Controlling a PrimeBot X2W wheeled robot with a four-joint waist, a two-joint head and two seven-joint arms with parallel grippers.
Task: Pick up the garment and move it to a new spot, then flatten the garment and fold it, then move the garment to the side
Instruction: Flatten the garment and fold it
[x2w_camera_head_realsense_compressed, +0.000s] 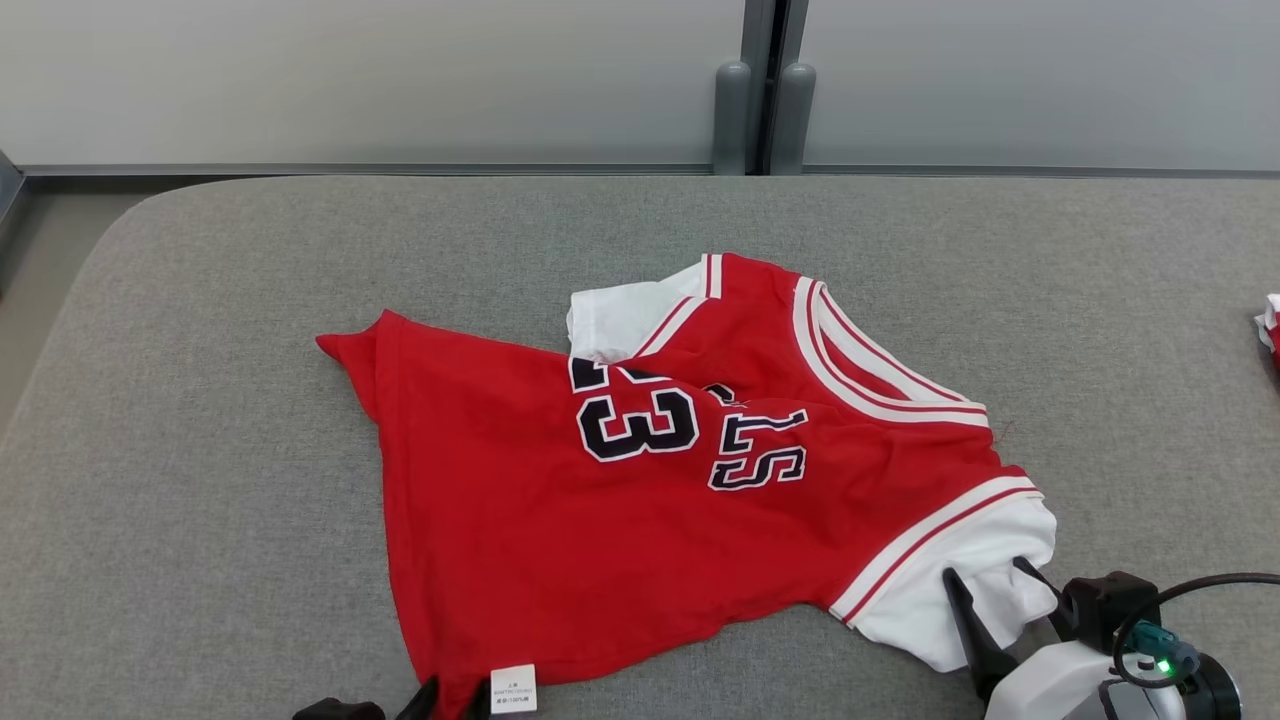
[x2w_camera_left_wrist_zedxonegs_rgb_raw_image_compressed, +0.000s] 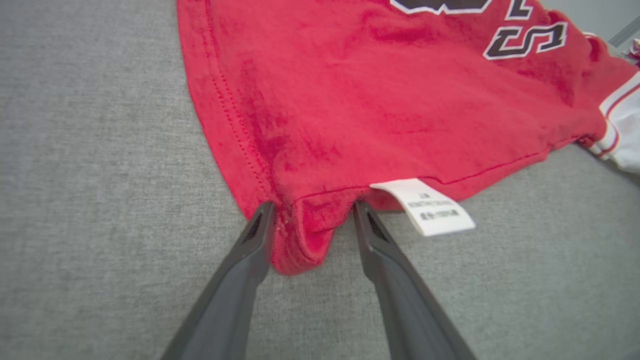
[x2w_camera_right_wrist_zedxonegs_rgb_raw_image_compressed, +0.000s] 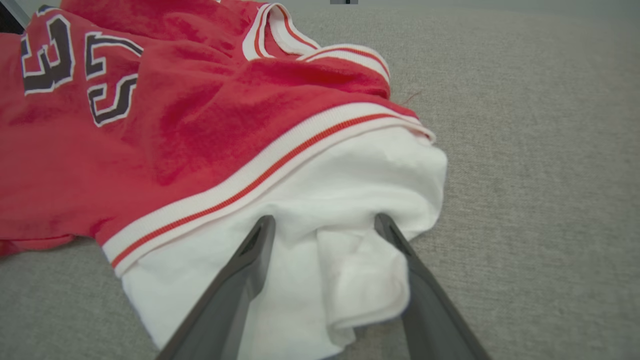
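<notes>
Your left tool (x2w_camera_left_wrist_zedxonegs_rgb_raw_image_compressed: 312, 205) stands open around the garment's (x2w_camera_head_realsense_compressed: 500, 520) near hem (x2w_camera_left_wrist_zedxonegs_rgb_raw_image_compressed: 300, 245); right tool (x2w_camera_right_wrist_zedxonegs_rgb_raw_image_compressed: 324, 218), open around its sleeve (x2w_camera_right_wrist_zedxonegs_rgb_raw_image_compressed: 360, 175).

You have the right gripper (x2w_camera_right_wrist_zedxonegs_rgb_raw_image_compressed: 324, 220) with jaws spread wide, straddling a bunched fold of the white sleeve (x2w_camera_right_wrist_zedxonegs_rgb_raw_image_compressed: 360, 170) on the red jersey (x2w_camera_right_wrist_zedxonegs_rgb_raw_image_compressed: 150, 130), rumpled on the grey worktop (x2w_camera_right_wrist_zedxonegs_rgb_raw_image_compressed: 525, 175).

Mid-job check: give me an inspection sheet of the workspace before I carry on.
Surface: grey padded table.
Job's things: red jersey crumpled, not yet flat; white label at its near hem.
Clutter: red-and-white item at the right edge.
End effectors: left end effector open, astride the hem corner; right end effector open, astride the white sleeve.
Cables: black cable looping at the right wrist.
Surroundings: pale wall panels, two grey posts.
</notes>
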